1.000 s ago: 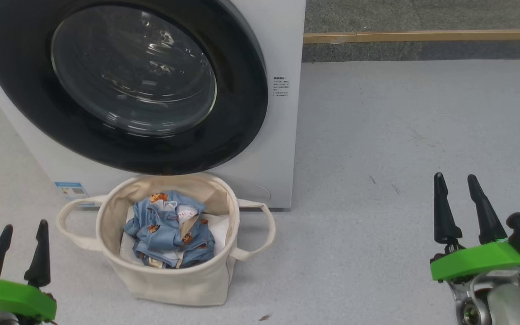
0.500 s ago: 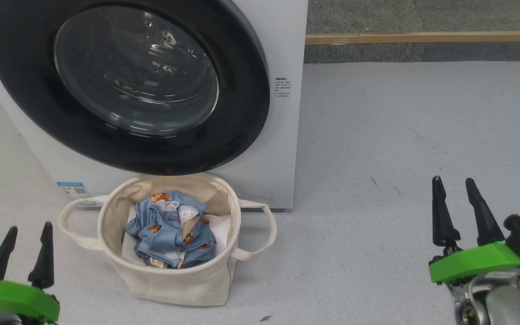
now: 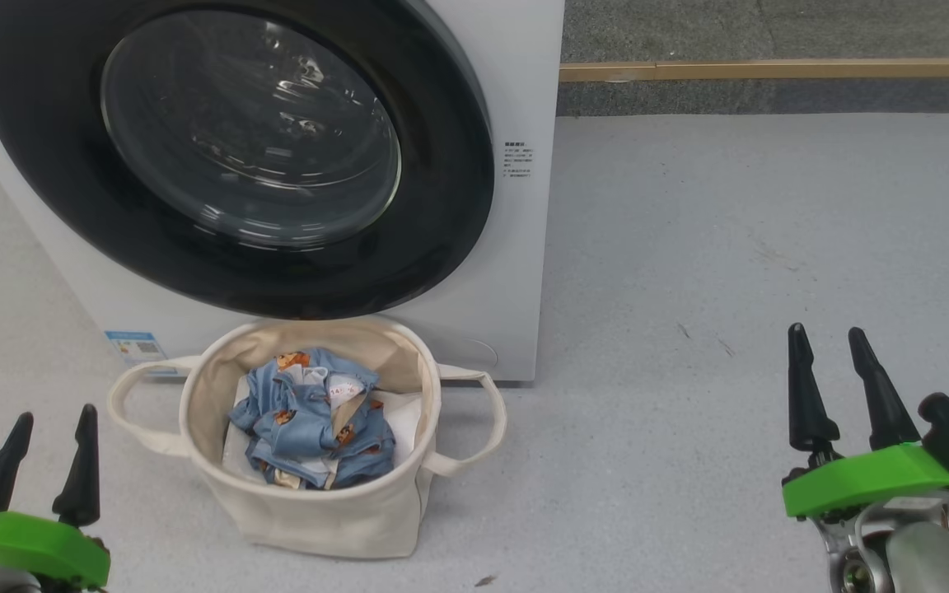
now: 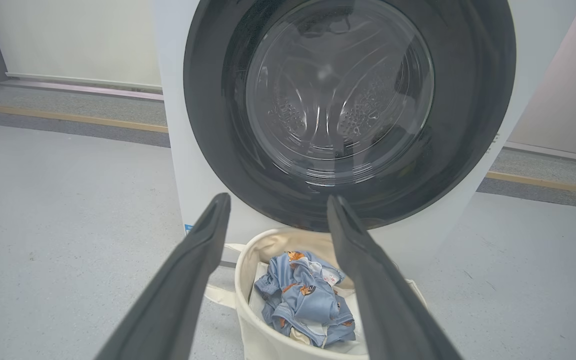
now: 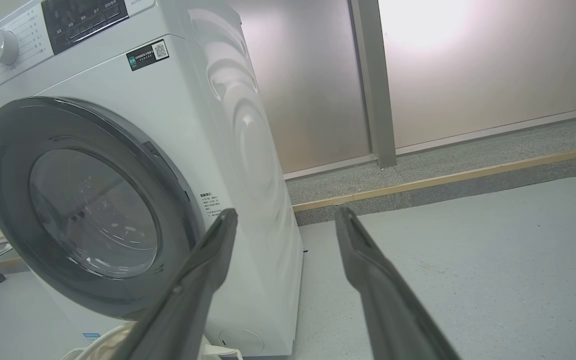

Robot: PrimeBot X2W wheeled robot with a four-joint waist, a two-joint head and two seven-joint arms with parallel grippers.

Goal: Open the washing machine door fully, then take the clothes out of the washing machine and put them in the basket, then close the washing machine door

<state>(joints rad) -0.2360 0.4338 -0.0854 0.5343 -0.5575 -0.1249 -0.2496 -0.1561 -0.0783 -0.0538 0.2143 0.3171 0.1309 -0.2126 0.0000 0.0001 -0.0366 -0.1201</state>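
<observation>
Cream canvas marks the basket (image 3: 318, 519), which stands on the grey floor (image 3: 730, 247) just in front of the washing machine (image 3: 516, 272), tucked under the lowest curve of the washing machine door (image 3: 441, 206). That door is closed flat against the machine's white front, and through its glass bowl I can make out the steel drum. The clothes (image 3: 301, 420), light blue with brown bear faces, lie crumpled in the basket on top of a white sheet (image 3: 404, 416). A small blue label sticker (image 3: 133, 346) sits at the machine's lower corner on my left. My left gripper (image 3: 56, 412) hovers out in front of that same corner, fingers spread wide and empty, aimed toward the door. My right gripper (image 3: 825, 329) hangs well clear of the machine on my right, over bare floor, its fingers just as far apart and holding nothing.
</observation>
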